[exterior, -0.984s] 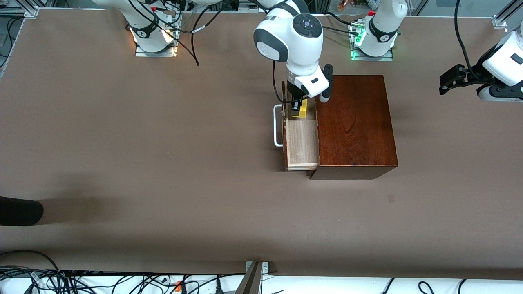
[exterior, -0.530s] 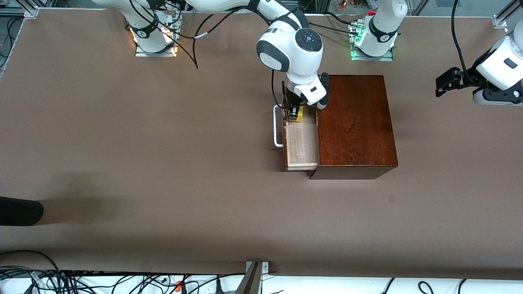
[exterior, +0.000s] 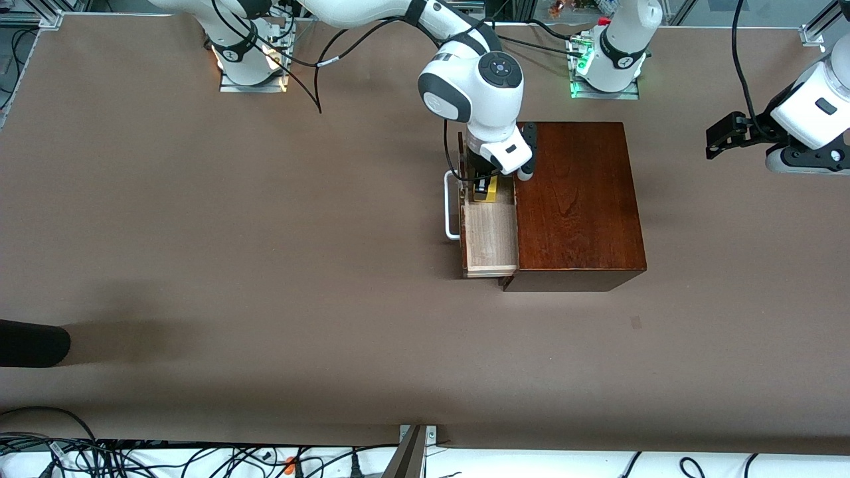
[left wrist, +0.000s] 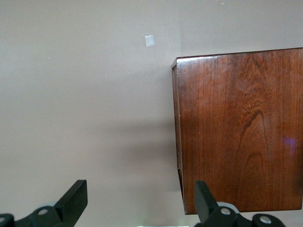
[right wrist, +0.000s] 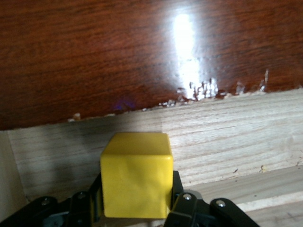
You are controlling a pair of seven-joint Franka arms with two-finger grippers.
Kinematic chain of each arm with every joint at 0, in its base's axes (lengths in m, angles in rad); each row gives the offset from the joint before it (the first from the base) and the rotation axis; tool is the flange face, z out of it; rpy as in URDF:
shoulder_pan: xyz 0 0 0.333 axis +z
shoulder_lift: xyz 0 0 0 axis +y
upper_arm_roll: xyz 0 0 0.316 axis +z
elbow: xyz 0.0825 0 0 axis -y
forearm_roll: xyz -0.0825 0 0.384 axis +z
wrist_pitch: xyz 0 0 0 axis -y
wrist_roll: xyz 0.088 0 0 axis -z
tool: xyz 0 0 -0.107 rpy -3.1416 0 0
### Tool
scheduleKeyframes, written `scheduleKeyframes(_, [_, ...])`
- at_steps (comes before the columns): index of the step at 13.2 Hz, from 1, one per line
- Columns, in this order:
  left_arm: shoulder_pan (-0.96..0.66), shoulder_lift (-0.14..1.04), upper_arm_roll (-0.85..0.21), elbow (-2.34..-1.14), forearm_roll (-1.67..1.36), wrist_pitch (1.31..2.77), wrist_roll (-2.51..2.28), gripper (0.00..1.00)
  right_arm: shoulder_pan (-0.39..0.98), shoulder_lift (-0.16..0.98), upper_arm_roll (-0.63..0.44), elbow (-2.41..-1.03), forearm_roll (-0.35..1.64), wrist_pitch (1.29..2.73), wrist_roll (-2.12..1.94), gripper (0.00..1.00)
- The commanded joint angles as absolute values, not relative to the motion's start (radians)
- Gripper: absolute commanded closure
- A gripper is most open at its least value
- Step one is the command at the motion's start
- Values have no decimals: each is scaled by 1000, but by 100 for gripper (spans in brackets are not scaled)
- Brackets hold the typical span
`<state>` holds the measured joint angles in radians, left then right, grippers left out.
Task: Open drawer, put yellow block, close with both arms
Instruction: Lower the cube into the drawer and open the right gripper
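Note:
The dark wooden box [exterior: 578,199] stands mid-table with its drawer [exterior: 490,239] pulled out toward the right arm's end, white handle [exterior: 450,206] outermost. My right gripper [exterior: 483,189] is low inside the drawer tray, at its end farther from the front camera, shut on the yellow block [exterior: 485,193]. In the right wrist view the block [right wrist: 136,175] sits between the fingers of that gripper [right wrist: 136,208], just above the pale tray floor [right wrist: 227,127]. My left gripper [exterior: 720,136] hangs open and empty over the table at the left arm's end; its wrist view shows its gripper [left wrist: 139,202] and the box [left wrist: 241,127].
A small pale mark [exterior: 636,322] lies on the table nearer the front camera than the box. A black rounded object [exterior: 33,343] pokes in at the right arm's end. Cables [exterior: 133,458] run along the table's front edge.
My right gripper has lowered the yellow block down into the drawer tray. My left gripper has shifted slightly toward the box.

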<state>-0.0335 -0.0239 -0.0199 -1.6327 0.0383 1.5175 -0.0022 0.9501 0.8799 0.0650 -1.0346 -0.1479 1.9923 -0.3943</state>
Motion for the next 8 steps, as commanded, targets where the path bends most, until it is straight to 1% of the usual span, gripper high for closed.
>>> scheduleKeyframes(1, [-35,-18,-21,-1620,35,1523,3,0,948,873,64,-1031,-160,1990,-387,0])
scheduleKeyframes(5, [-35,-17,-21,-1620,35,1523,3,0,942,847,61,-996,-153,1899,-387,0])
scheduleKeyframes(8, [-35,-17,-21,-1620,35,1522,5,0,908,738,58,-988,-152,1804,-387,0])
